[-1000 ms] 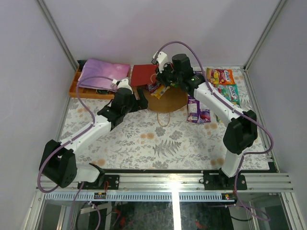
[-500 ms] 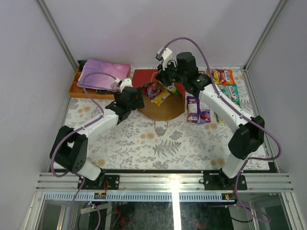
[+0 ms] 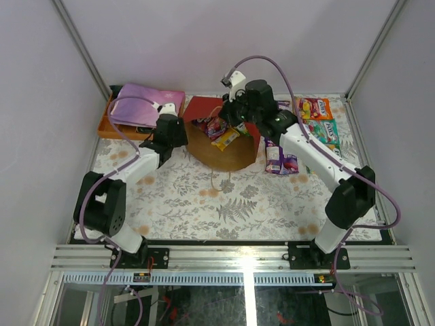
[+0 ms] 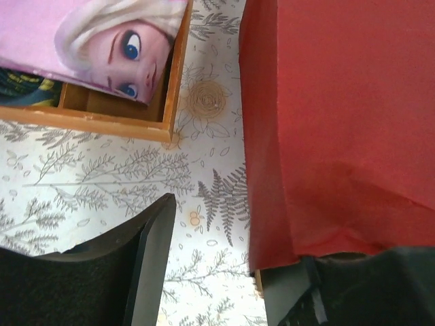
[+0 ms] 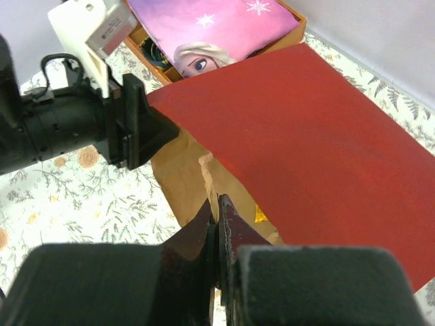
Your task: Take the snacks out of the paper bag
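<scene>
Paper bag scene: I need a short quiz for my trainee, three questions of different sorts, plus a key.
1. True or false: the paper bag stands upright with its mouth facing up.
2. What lies over the orange tray? A) a pink-purple cloth B) a blue chip bag C) a green candy pack
3. Fill in: the ____ gripper is pinched shut on the bag's handle.

Key: 1 false, it lies on its side, mouth toward the arms' bases. 2 A. 3 right; the right gripper holds the handle.
</scene>
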Controlling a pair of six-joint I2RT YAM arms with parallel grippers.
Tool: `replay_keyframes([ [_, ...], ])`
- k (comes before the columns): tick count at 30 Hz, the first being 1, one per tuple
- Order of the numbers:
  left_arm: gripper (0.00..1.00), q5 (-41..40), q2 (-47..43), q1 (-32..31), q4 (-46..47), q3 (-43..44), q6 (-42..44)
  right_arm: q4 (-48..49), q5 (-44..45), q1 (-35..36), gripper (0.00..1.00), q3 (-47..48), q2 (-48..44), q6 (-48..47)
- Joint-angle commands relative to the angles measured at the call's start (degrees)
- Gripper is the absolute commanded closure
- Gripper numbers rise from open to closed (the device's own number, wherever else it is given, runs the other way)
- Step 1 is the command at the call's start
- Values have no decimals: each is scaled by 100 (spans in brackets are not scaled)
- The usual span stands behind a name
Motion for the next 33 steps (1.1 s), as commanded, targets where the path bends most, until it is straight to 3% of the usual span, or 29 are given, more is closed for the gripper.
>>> replay_keyframes([
  [1, 52, 636, 429, 269, 702, 268, 468, 123, 1161, 569, 100, 169, -178, 658],
  [7, 53, 819, 945, 533, 704, 834, 683, -42, 2432, 820, 100, 430, 204, 1936],
  [12, 50, 727, 989, 525, 328, 1218, 674, -427, 2943, 816, 100, 812, 480, 2579],
  [16, 36, 1127, 136, 538, 490, 570, -329, -532, 3104, 819, 100, 994, 661, 2573],
  [18, 30, 1807, -250, 525, 978, -172, -1210, -522, 3099, 821, 100, 1026, 723, 2572],
  [21, 30, 2847, -618, 409, 1774, -1130, -2403, -503, 3096, 816, 100, 1024, 755, 2532],
  [27, 31, 1868, -1432, -856, 2078, -1933, -2680, -336, 3076, 819, 100, 820, 667, 2523],
  [33, 34, 2014, -507, -1030, 2220, -1494, -2726, -315, 2907, 820, 100, 739, 663, 2590],
])
